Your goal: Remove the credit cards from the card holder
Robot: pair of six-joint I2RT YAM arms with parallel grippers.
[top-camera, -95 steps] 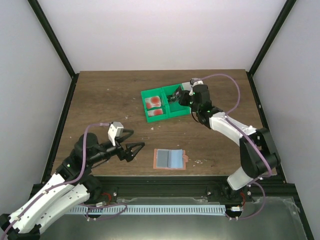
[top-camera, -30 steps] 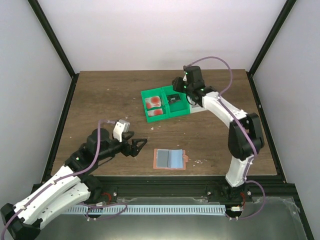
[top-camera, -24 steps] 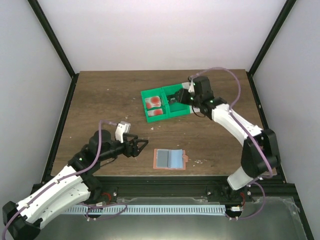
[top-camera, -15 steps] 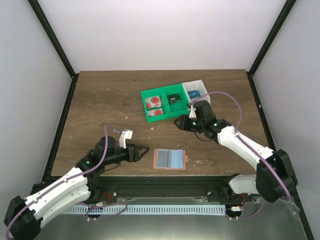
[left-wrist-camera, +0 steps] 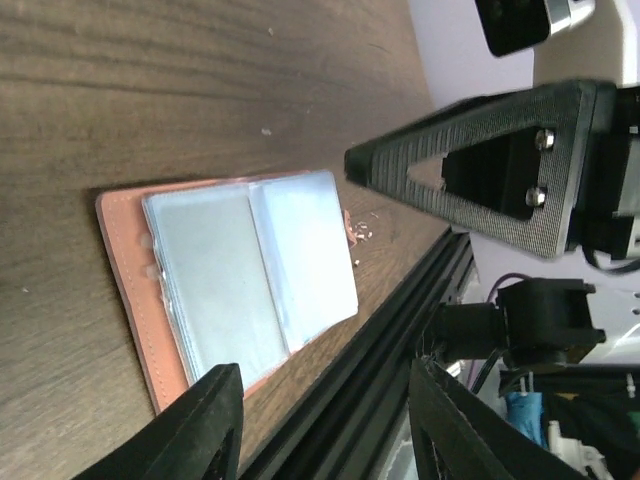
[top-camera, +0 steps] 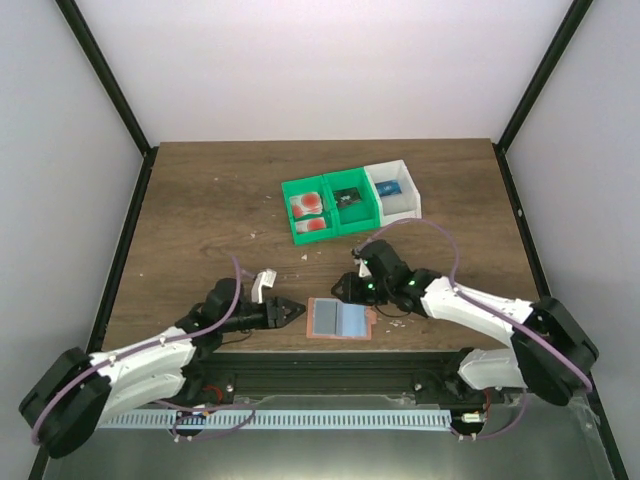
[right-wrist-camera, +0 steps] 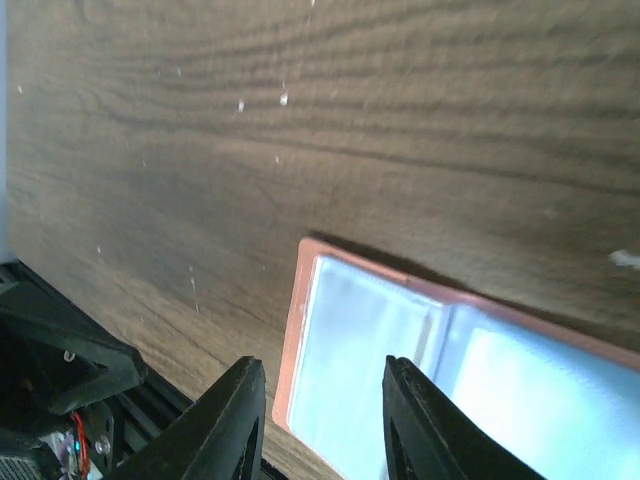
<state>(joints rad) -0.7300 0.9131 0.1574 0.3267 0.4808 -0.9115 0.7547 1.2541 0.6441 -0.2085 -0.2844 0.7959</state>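
The card holder (top-camera: 338,318) lies open and flat near the table's front edge, with a salmon-pink rim and blue-grey panels. My left gripper (top-camera: 294,311) hovers low just left of it, open, with nothing between its fingers. In the left wrist view the card holder (left-wrist-camera: 230,290) lies ahead of the left gripper (left-wrist-camera: 330,425). My right gripper (top-camera: 349,286) hangs over the holder's far edge, open and empty. In the right wrist view the right gripper (right-wrist-camera: 322,425) straddles the left panel of the card holder (right-wrist-camera: 400,370) from above. Two credit cards (top-camera: 309,213) lie in the left green bin.
A green two-compartment bin (top-camera: 331,208) and a white bin (top-camera: 394,189) stand at the back middle. The black front rail (top-camera: 330,368) runs just below the holder. Small crumbs dot the wood. The right gripper's black finger (left-wrist-camera: 480,165) shows in the left wrist view.
The right arm swung from the bins down to the holder's far edge. The left arm stretched forward and lower toward the holder's left edge, and its jaws narrowed.
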